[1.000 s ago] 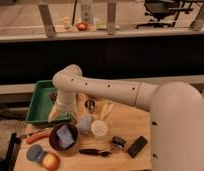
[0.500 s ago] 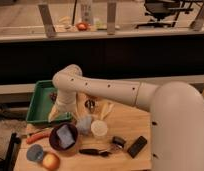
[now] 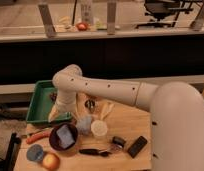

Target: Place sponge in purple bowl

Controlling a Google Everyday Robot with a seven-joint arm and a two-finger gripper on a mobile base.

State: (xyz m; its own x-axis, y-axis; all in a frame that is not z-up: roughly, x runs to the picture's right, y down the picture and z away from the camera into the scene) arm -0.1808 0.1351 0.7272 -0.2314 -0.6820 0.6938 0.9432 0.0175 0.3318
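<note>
- The sponge [image 3: 66,135] lies inside the purple bowl [image 3: 53,140], tilted against the inner wall with one corner raised.
- The gripper [image 3: 62,117] hangs just above the bowl's far rim, at the near edge of the green tray [image 3: 39,97]. It is spread, and no contact with the sponge shows.
- Judgement: placement appears complete, so the step in hand is withdrawal.
- Lift straight up before any sideways travel, so the wrist does not catch the rim and tip the bowl.
- Keep clear of the grey-blue cup [image 3: 85,124] and the white cup [image 3: 99,129], which stand just beside the bowl.
</note>
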